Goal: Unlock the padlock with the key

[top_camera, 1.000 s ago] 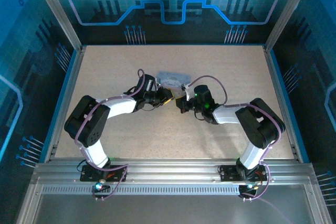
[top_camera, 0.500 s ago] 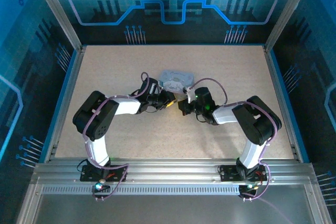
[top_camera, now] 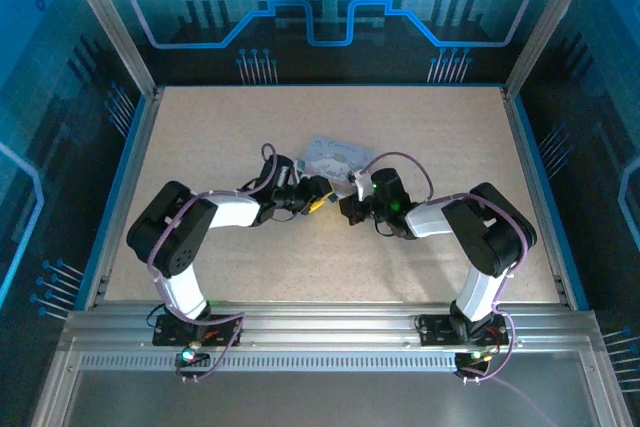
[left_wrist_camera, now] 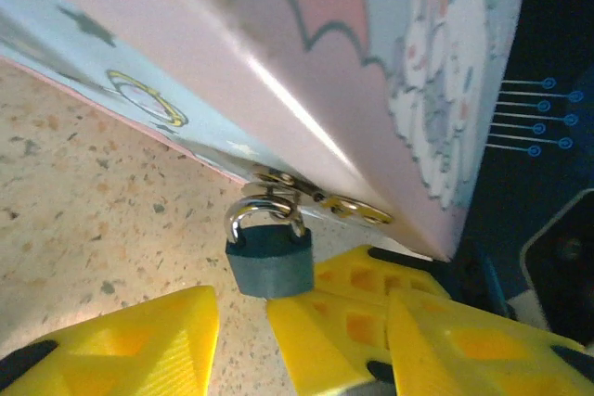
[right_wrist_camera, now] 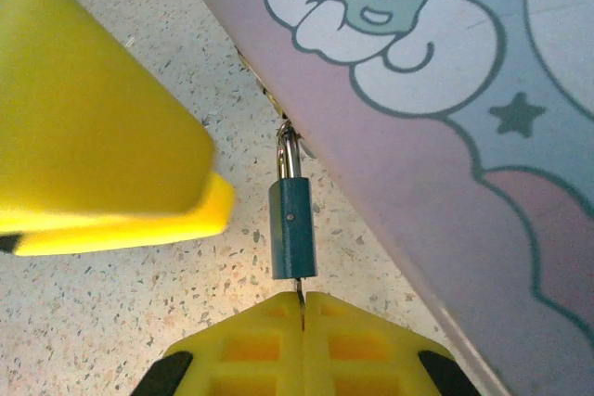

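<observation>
**Item 1 – padlock**. Small, dark blue-grey body with a silvery shackle. It hangs by the shackle from a brass-coloured hasp at the edge of the tin. It lies straight ahead of the right claw's tips and touches the key, and it lies between and just ahead of the left claw's spread fingers.

**Item 2 – key**. A thin grey sliver that sticks out of the seam between the right claw's fingers. Its far end meets the underside of the padlock body. How far it sits in the keyway cannot be told.

**Item 3 – right claw**. Its yellow fingers are pressed together and clamped on the key, with the tips just short of the padlock's base.

**Item 4 – left claw**. Its fingers stand apart and hold nothing. In the left wrist view one tip lies to the left of the padlock and the other well to the right, with the right claw's closed fingers reaching in between. The near tip is just beside the padlock, with a narrow gap showing.

**Item 5 – tin.** Pale lilac-pink, with a cartoon lid. It rests on the speckled table on the far side of both claws, and its hasp edge is close above their tips.
</observation>
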Motion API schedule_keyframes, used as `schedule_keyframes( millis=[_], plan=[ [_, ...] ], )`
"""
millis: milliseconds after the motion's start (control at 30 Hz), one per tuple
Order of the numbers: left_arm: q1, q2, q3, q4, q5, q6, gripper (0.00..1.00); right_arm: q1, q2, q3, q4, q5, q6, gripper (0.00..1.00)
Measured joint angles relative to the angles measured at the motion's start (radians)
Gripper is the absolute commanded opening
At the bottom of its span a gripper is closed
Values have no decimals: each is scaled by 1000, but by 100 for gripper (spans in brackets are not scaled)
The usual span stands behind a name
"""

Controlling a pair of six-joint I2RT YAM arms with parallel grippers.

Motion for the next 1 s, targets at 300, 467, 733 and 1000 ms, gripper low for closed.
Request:
schedule_keyframes(
  millis=[300,467,733,1000],
  plan=[
    [24,-171,-100,-10,-35,-4,56,0,-8,35,-103,-30,49,0],
    [23,-187,-182,54,-59,-60,55,0,-24,64,-182,-55,104,0],
    [23,-185,-233,159,-69,-138,53,0,-39,79,-238,-84,239,0],
    [22,-154,-234,218,-69,-184,49,2,-56,79,-237,-91,394,0]
  ],
)
